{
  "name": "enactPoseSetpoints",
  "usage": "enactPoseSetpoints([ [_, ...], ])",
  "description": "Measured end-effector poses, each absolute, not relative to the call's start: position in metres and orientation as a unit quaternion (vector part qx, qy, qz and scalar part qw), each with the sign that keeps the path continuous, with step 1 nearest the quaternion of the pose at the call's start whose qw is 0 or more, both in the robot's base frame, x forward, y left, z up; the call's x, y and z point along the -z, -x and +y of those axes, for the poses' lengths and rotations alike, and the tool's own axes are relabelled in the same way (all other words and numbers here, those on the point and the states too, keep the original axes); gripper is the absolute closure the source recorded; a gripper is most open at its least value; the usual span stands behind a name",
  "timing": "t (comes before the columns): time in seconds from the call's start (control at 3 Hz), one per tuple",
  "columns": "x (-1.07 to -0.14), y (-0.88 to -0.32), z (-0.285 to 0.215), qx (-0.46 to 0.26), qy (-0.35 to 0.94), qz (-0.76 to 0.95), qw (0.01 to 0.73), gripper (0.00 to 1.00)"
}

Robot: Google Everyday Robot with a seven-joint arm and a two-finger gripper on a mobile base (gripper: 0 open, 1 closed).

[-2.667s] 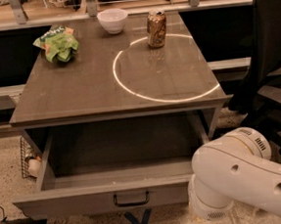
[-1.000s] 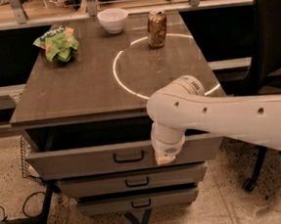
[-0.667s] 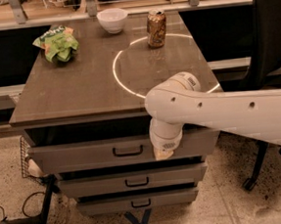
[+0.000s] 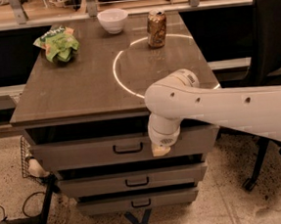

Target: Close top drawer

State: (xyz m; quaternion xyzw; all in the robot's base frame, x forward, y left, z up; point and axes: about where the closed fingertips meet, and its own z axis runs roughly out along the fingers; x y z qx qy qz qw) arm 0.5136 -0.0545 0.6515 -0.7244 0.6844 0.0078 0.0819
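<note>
Camera view shows the top drawer (image 4: 75, 152) nearly shut, only a short push remaining, with the gripper (image 4: 161, 149) at its front, right of the handle (image 4: 128, 148); whether it is open cannot be told.

The gripper (image 4: 161, 149) blocks the top drawer (image 4: 75, 152) front (chair (image 4: 271, 34) crowds one side).

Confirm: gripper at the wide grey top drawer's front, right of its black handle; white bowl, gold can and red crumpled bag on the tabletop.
The crumpled bag is green, not red; the camera view shows it. The rest stands: gripper at the wide grey wood-grain top drawer's front, right of its black bar handle, white bowl and gold can on the brown tabletop.
</note>
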Motion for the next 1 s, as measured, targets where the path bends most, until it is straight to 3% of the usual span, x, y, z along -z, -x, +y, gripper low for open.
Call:
enactPoseSetpoints([
  [0.33, -0.652, -0.514, -0.054, -0.008, 0.724, 0.684, 0.082, 1.0],
  [1.0, -0.685, -0.467, -0.068, -0.052, 0.713, 0.679, 0.166, 1.0],
])
